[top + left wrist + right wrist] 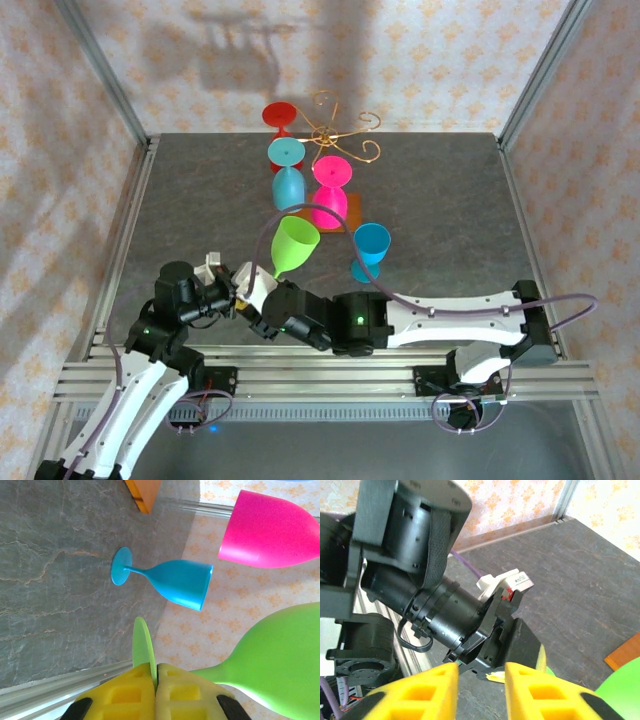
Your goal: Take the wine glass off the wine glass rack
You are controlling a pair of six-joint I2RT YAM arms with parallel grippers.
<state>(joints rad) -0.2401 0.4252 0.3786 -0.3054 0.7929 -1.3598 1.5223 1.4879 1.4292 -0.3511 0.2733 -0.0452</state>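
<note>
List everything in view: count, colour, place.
wine glass rack: 1, gold wire, orange-brown base, back centre
red glass: 1, red, rack's back left
teal glass: 1, teal, rack's left
pink glass: 1, pink, rack's front
blue glass: 1, blue, standing on table
green wine glass: 1, green, off rack
table: 1, grey
left gripper: 1, yellow, shut on green wine glass's foot
right gripper: 1, yellow, open

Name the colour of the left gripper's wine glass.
The wine glass is lime green; left wrist view.
</note>
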